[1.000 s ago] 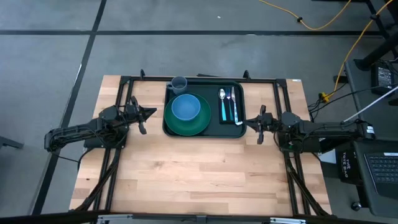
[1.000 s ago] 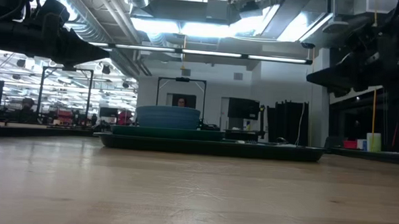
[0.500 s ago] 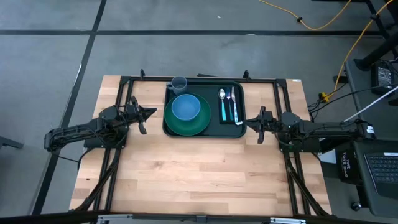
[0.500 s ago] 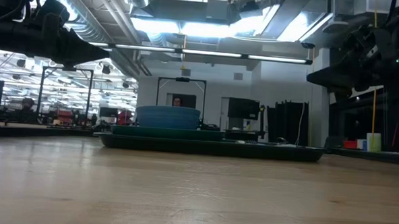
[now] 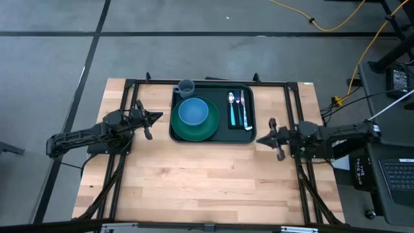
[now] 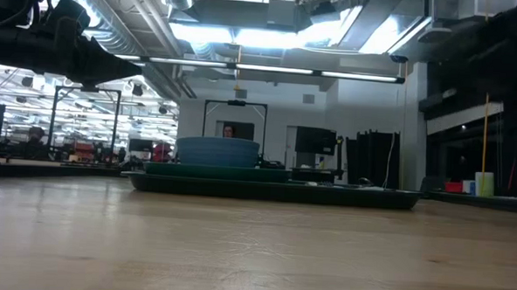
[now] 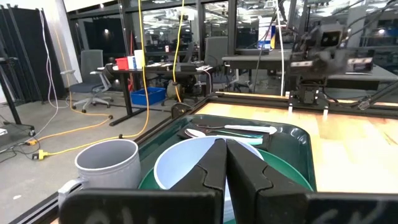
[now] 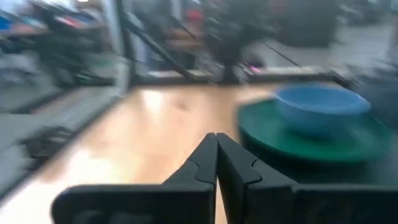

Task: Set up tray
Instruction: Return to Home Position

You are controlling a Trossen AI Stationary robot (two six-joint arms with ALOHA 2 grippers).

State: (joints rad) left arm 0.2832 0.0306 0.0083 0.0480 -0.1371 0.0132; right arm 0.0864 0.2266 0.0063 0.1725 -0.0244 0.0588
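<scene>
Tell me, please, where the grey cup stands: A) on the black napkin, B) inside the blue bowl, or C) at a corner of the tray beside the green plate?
C: the grey cup stands at the tray's corner beside the green plate, outside the blue bowl.

A blue bowl (image 5: 193,112) is sitting on a green plate (image 5: 194,132); three pieces of cutlery (image 5: 231,109) are lying on a black napkin (image 5: 236,123).
</scene>
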